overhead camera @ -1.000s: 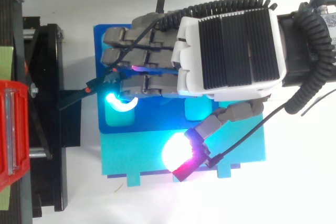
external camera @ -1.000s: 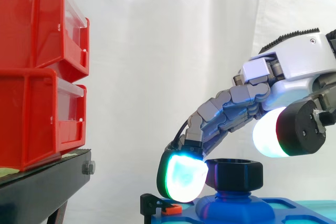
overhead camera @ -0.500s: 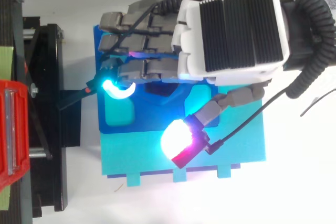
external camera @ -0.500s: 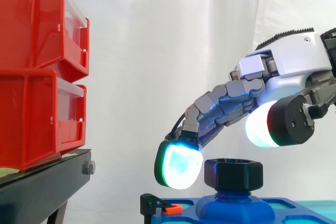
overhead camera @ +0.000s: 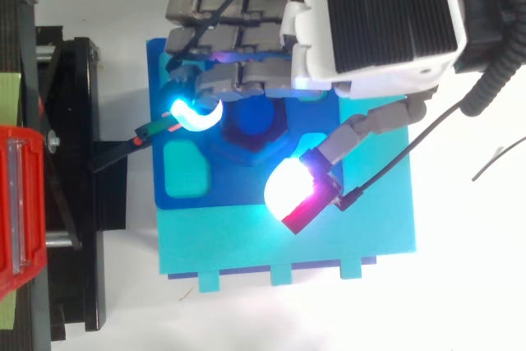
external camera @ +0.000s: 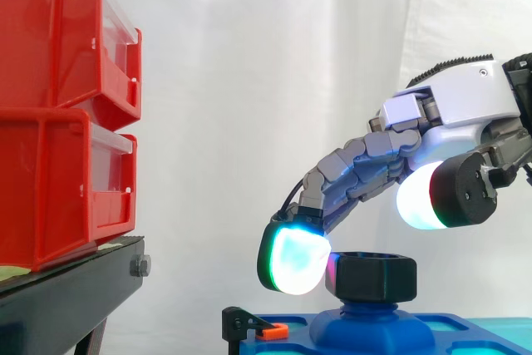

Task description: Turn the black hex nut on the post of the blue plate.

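The black hex nut (external camera: 374, 278) sits on the blue post (overhead camera: 254, 117) of the blue plate (overhead camera: 246, 189). My hand (external camera: 465, 106) reaches in from the right, above the plate. Its fingers are stretched out and slope down. One glowing fingertip (external camera: 295, 259) hangs level with the nut's left side, very close to it or just touching. The thumb's white pad (external camera: 424, 197) floats above and right of the nut, apart from it. In the top view the hand (overhead camera: 370, 14) lies beyond the nut (overhead camera: 275, 131), with the fingertip (overhead camera: 193, 113) and thumb pad (overhead camera: 288, 191) on opposite sides.
Red bins (external camera: 58, 114) stand stacked on a black stand (external camera: 75, 288) at the left. A teal base (overhead camera: 288, 244) lies under the blue plate. A small black clip with an orange tip (external camera: 266, 332) sits at the plate's left edge.
The hand has shifted toward the top edge of the top view, uncovering the nut. In the side view the fingertip has come back right, close beside the nut, after lifting away.
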Robot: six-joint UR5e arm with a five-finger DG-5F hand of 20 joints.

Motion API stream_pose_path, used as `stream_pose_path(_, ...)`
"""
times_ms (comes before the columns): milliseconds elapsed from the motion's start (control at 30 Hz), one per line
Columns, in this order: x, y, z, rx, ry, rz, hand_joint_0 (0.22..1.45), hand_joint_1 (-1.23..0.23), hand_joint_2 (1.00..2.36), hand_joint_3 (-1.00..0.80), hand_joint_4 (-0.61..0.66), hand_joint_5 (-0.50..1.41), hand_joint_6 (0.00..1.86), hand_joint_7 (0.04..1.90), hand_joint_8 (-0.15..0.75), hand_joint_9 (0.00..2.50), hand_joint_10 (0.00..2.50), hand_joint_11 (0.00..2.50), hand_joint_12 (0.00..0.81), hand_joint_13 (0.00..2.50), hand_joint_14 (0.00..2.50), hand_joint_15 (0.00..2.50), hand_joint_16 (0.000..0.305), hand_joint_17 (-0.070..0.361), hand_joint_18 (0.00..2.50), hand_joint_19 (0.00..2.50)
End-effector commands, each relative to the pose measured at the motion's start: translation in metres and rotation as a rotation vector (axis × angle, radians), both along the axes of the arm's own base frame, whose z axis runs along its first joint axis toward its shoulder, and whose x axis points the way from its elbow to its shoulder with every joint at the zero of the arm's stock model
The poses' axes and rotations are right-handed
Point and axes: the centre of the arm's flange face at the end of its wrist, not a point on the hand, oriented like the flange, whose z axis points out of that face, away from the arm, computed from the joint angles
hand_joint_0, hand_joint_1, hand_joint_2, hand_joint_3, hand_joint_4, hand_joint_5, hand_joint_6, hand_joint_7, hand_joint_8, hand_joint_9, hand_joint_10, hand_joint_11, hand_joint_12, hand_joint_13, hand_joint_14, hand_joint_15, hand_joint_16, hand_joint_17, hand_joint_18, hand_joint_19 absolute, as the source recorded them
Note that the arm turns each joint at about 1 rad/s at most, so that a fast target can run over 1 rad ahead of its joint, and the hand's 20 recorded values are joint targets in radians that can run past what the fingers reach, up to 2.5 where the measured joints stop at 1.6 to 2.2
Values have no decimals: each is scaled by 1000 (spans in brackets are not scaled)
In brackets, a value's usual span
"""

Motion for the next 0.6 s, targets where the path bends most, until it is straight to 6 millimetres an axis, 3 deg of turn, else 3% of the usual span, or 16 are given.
stream_pose_path(0, -2, -7, 0, 2, 0, 3, 435, -300, 1000, -500, 232, -193, 502, 739, 271, 330, 0, 0, 376, 251, 0, 15, 61, 136, 281, 335)
stream_pose_path(233, -6, -19, -1, 8, 11, 7, 435, -300, 1000, -500, 230, -194, 502, 739, 270, 331, 0, 0, 376, 254, 0, 16, 61, 136, 279, 335)
stream_pose_path(267, -11, -31, -2, 8, 25, 1, 435, -300, 1000, -500, 230, -194, 502, 739, 270, 331, 0, 0, 376, 254, 0, 13, 61, 136, 278, 337)
stream_pose_path(400, -17, -41, -3, 15, 46, 8, 436, -300, 1000, -500, 232, -194, 502, 736, 270, 331, 0, 0, 376, 258, 0, 16, 60, 136, 282, 333)
stream_pose_path(567, -21, -60, 14, 14, 46, 12, 436, -299, 1000, -500, 233, -194, 502, 737, 271, 333, 0, 0, 374, 262, 0, 20, 61, 136, 287, 337)
